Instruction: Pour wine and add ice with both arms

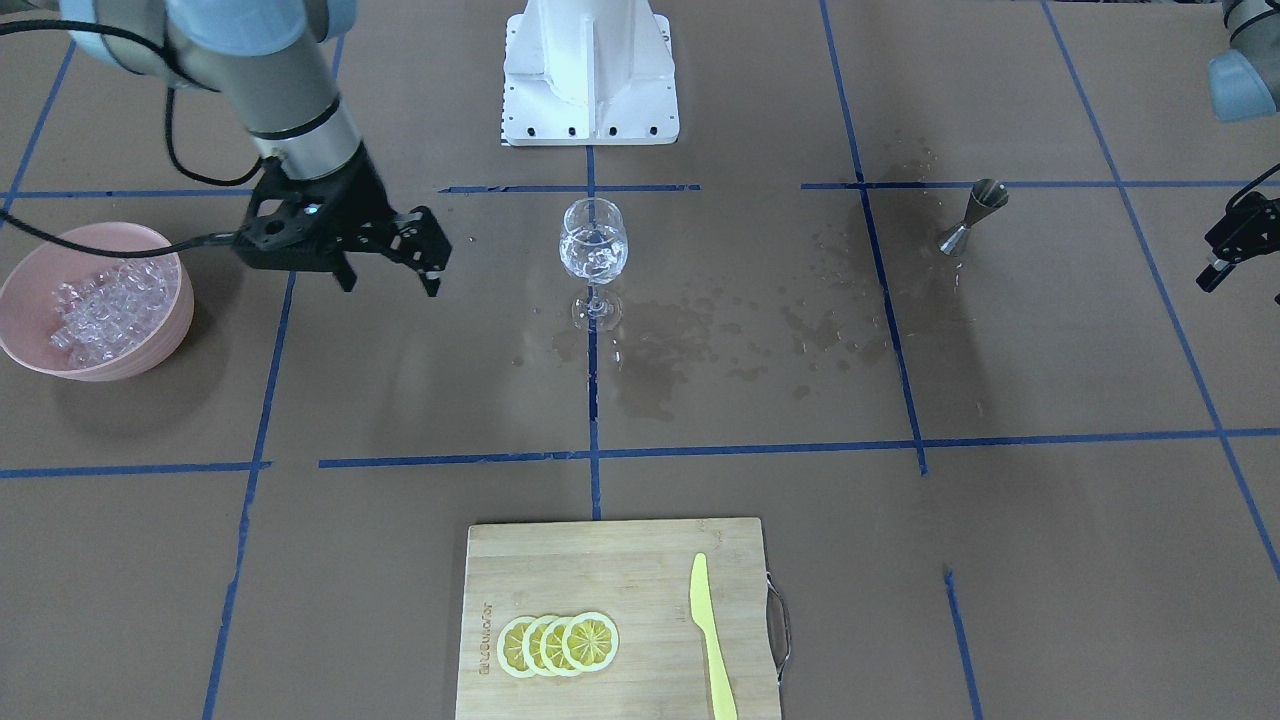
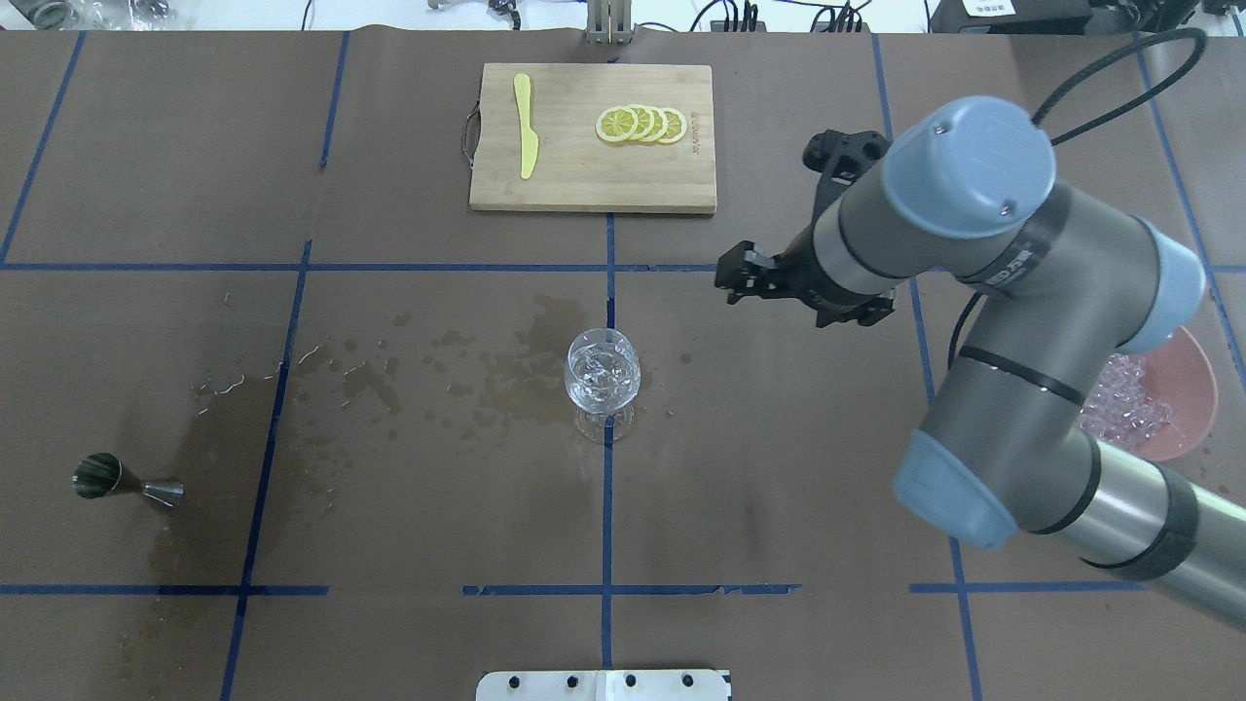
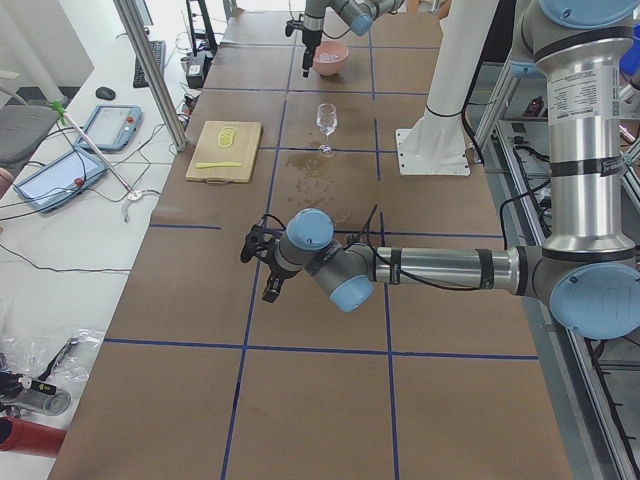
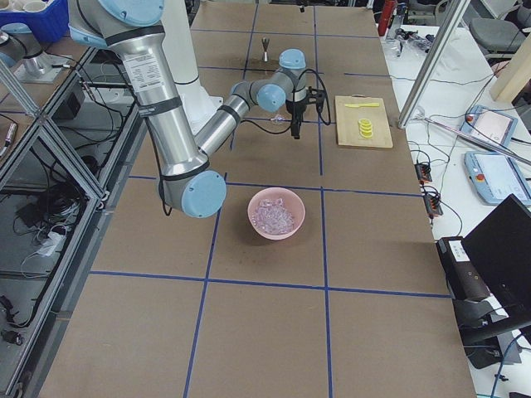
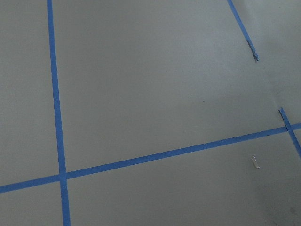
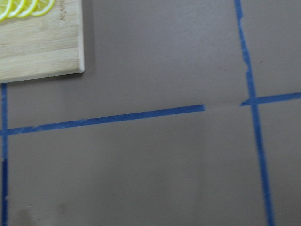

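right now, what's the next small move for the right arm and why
Probably ease the right gripper back toward its own side, clear of the wine glass. Its jaws look open and empty, the glass already holds ice, and the jigger stands released on the far side, so little seems left to do.

Wine glass point(image 1: 594, 248) holding ice point(image 1: 597, 260), right tool point(image 1: 433, 262) between glass and pink bowl point(image 1: 152, 348)

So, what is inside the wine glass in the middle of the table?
Inside the wine glass sit clear ice cubes, piled in the bowl. Any clear liquid beneath them cannot be made out.
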Robot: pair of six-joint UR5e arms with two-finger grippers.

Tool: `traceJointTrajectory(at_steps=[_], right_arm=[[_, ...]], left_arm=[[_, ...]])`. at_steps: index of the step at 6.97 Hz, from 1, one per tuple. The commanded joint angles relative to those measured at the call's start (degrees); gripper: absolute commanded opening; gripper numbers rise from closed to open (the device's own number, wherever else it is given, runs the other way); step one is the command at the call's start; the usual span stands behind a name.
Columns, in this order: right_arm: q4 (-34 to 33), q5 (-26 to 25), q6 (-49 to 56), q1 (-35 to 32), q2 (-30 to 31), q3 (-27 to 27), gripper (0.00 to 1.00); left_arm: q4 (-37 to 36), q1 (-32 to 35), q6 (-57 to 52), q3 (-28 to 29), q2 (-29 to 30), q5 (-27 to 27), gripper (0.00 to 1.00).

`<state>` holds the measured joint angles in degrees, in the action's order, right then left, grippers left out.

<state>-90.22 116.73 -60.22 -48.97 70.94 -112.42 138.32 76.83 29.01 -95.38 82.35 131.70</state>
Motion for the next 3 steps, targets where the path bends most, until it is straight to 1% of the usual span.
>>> traceJointTrajectory(at_steps=[1, 2, 3], right_arm=[[-0.66, 6.99, 20.4, -12.84, 7.95, 0.27, 1.0], [-0.66, 8.23, 28.76, -16.9, 10.86, 1.23, 1.0], [-0.49, 11.03, 37.2, -21.9, 13.67, 3.94, 1.0]], left_arm=[[-0.07, -0.01, -0.62, 0.02, 0.0, 0.22, 1.0], [-0.07, -0.01, -0.62, 0.36, 0.17, 0.22, 1.0], [0.02, -0.01, -0.71, 0.37, 0.09, 0.57, 1.0]])
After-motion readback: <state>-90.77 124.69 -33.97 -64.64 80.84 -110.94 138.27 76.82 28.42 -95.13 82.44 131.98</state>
